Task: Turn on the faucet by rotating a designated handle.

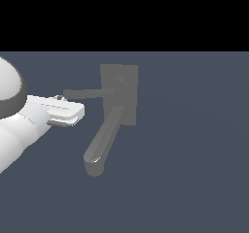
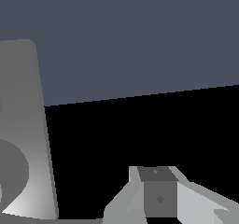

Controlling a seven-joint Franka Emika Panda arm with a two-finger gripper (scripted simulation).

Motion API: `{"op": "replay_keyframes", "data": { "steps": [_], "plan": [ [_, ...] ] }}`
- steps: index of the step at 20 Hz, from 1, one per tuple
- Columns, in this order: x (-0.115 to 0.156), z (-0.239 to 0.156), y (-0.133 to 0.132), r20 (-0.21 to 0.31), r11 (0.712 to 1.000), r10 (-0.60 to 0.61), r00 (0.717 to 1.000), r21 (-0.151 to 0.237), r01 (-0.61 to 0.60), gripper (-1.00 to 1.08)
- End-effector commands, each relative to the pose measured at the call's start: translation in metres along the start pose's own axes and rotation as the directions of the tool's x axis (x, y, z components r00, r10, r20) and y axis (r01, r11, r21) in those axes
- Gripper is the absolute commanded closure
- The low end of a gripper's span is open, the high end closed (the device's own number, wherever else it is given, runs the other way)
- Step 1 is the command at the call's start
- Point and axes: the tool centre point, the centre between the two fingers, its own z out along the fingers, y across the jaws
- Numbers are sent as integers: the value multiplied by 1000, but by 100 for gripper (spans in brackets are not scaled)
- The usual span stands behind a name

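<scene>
1. Exterior view: faucet (image 1: pixel 119 93) stood mid-scene on dark grey floor (image 1: pixel 194 154) — handle (image 1: pixel 85 93) pointing toward that view's left, spout (image 1: pixel 102 144) angling down.
2. Gripper (image 1: pixel 68 111) beside handle's squared end, contact unclear.
3. Wrist view: one finger (image 2: pixel 161 197) visible — jaw spread impossible to tell.

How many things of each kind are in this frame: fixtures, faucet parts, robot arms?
Faucet: 1
Parts on it: 3, namely base plate, spout, handle
Robot arm with gripper: 1
Total: 2 separate things.
</scene>
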Motion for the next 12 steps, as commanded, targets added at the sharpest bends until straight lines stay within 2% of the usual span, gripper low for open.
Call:
{"op": "replay_keyframes", "data": {
  "steps": [1,12],
  "plan": [
    [0,1,-2,1,1000,-4,1000,3,4,108],
    [20,9,-46,-36,993,-95,995,60,97,108]
  ]
}}
